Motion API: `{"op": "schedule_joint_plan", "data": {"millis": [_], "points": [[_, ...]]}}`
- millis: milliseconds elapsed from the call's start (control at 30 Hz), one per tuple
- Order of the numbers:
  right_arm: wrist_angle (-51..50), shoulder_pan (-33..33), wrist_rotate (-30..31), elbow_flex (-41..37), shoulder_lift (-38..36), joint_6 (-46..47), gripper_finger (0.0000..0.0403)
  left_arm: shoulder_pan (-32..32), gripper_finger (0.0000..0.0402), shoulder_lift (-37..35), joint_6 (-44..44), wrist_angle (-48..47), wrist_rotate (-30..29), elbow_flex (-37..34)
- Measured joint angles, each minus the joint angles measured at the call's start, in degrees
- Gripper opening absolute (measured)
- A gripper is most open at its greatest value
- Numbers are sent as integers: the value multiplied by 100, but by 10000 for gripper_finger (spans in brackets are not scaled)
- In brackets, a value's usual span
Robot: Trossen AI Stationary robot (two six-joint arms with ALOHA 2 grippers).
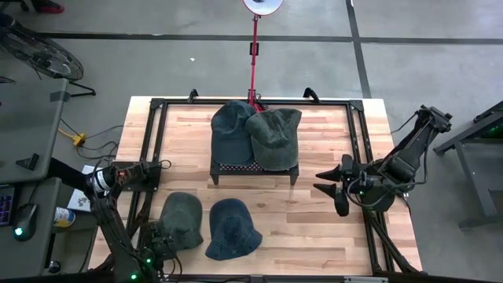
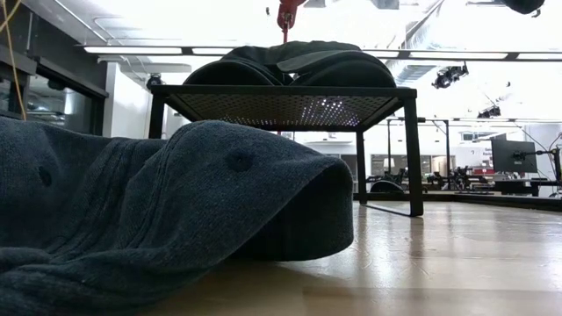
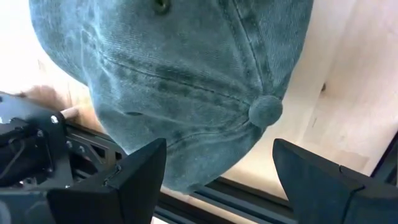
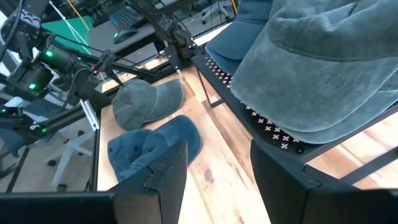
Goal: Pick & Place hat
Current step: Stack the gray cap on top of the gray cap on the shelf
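On the tabletop [image 1: 314, 228]:
left gripper [image 3: 217, 180]: open over green hat [image 1: 179, 212], brim hidden;
right gripper [image 1: 334, 189]: open, empty, beside rack [image 1: 255, 169]

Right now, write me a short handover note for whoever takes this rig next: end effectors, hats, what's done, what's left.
Left end effector: open, empty, poised at the grey-green denim cap lying on the wooden table at the front left; no grip yet.
Right end effector: open, empty, waiting at the table's right side, facing the black mesh rack.
Hats: two already rest on the rack, a dark teal cap and a lighter grey-green cap overlapping it. A blue denim cap lies on the table beside the one at the left end effector.
Done: two hats on the rack.
Left: likely the two on the table.
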Motion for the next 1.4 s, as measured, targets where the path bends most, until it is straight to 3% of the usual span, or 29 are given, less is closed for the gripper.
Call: {"op": "schedule_joint_plan", "data": {"millis": [133,367,833,1100,1400], "points": [[1,0,-192,0,0,14,169,24,289,0,29,78,158,0],[-28,0,-220,0,0,15,169,22,289,1,1246,366,-52,0],[-126,-2,-287,0,0,104,169,22,289,434,852,-306,-302,-28],[-214,-1,-665,0,0,101,169,2,289,450,553,-318,-348,-28],[-213,-1,-732,0,0,101,169,-9,289,450,420,-862,-1256,-28]]}}
